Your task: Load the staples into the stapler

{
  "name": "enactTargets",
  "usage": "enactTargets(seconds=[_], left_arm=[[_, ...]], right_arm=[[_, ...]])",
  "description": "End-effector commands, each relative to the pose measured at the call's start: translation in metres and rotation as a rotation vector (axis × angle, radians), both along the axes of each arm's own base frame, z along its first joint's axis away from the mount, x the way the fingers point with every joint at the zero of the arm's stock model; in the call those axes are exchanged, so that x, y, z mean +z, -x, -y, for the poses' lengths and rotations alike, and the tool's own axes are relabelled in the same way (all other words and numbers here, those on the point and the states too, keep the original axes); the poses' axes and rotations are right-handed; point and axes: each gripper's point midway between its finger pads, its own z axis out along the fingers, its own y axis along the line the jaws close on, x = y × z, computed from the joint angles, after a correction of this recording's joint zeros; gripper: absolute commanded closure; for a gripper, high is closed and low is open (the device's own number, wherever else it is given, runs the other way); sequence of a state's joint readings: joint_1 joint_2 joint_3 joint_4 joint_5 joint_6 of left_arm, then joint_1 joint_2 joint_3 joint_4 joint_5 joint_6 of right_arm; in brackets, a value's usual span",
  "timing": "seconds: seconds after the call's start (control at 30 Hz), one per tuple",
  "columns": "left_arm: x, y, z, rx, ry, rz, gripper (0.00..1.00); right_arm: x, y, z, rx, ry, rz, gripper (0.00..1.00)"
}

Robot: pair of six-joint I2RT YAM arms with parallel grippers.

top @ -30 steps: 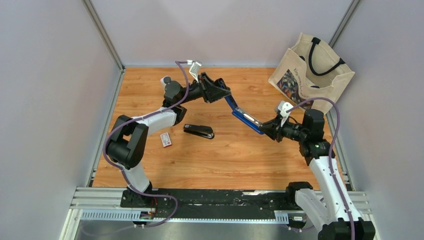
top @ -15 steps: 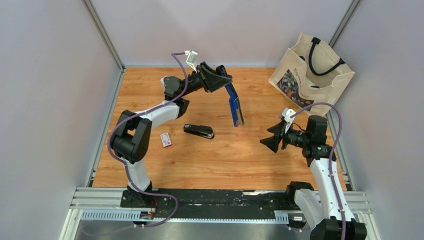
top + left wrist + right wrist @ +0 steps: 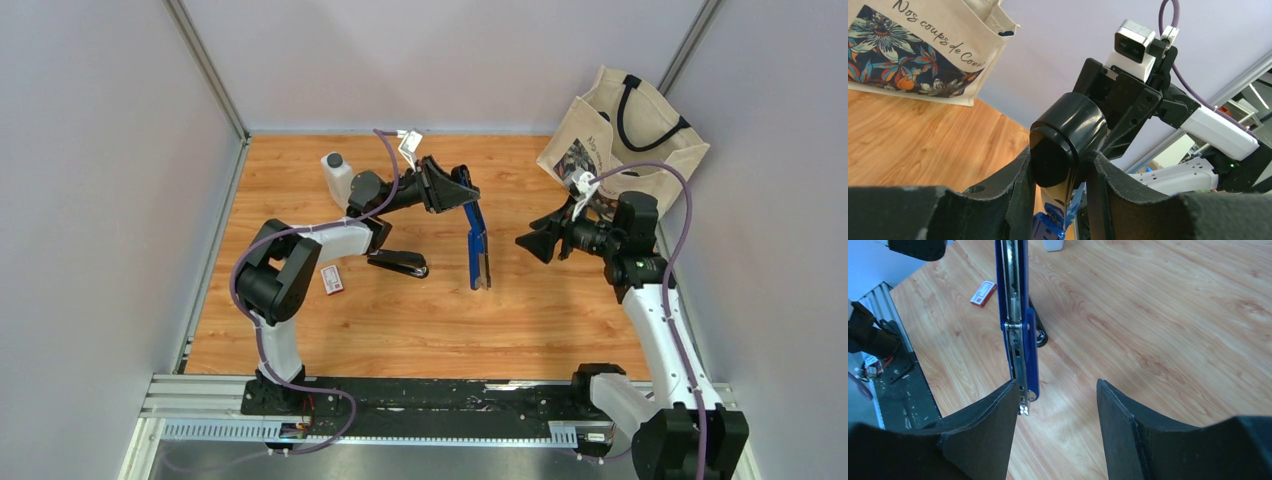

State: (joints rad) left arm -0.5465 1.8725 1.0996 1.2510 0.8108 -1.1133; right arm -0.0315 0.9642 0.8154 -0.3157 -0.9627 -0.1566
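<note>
Since a second ago the right gripper [image 3: 527, 241] has let go of the blue stapler [image 3: 477, 245]. Its fingers are spread wide with nothing between them. The left gripper [image 3: 466, 192] has swung the stapler round, and now it hangs straight down over the middle of the table. The left gripper pinches the stapler by its top end. In the right wrist view the stapler looks opened up, with its long metal track showing.

The staples [image 3: 332, 279] are in their little red-and-white box, lying flat near the left edge of the table. Just beside the box is a black stapler [image 3: 398, 262], and nothing is touching it.

I think the right gripper goes back to the blue stapler next. The left gripper should keep the blue stapler steady.
</note>
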Motion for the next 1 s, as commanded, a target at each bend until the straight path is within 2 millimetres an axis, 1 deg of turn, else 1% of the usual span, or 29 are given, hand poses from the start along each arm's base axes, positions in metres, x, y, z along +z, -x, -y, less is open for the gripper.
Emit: enactTargets(seconds=[0.0, 0.1, 0.2, 0.3, 0.4, 0.53, 0.73, 0.87, 0.97], left_arm=[[0.033, 0.01, -0.006, 0.001, 0.097, 0.108, 1.0], [0.027, 0.013, -0.004, -0.006, 0.093, 0.072, 1.0], [0.023, 0.019, 0.0, -0.016, 0.088, 0.067, 1.0], [0.02, 0.023, 0.003, -0.028, 0.082, 0.063, 1.0], [0.016, 0.028, 0.005, -0.037, 0.076, 0.058, 1.0], [0.014, 0.033, 0.006, -0.046, 0.071, 0.052, 1.0], [0.015, 0.035, 0.009, -0.055, 0.074, 0.048, 1.0], [0.014, 0.034, 0.011, -0.065, 0.073, 0.04, 1.0], [0.013, 0.033, 0.011, -0.065, 0.072, 0.039, 1.0]], right_arm=[[0.011, -0.006, -0.017, -0.02, -0.047, 0.001, 0.39], [0.003, -0.003, -0.028, 0.007, -0.054, -0.004, 0.39], [-0.006, 0.003, -0.042, 0.059, -0.052, -0.019, 0.39], [-0.017, 0.007, -0.051, 0.098, -0.014, 0.004, 0.38], [-0.023, 0.007, -0.056, 0.112, -0.006, -0.01, 0.37], [-0.024, 0.005, -0.06, 0.122, -0.002, -0.024, 0.36], [-0.029, 0.016, -0.067, 0.185, -0.009, -0.038, 0.36], [-0.034, 0.024, -0.071, 0.227, 0.005, -0.041, 0.37], [-0.041, 0.025, -0.074, 0.244, 0.022, -0.059, 0.41]])
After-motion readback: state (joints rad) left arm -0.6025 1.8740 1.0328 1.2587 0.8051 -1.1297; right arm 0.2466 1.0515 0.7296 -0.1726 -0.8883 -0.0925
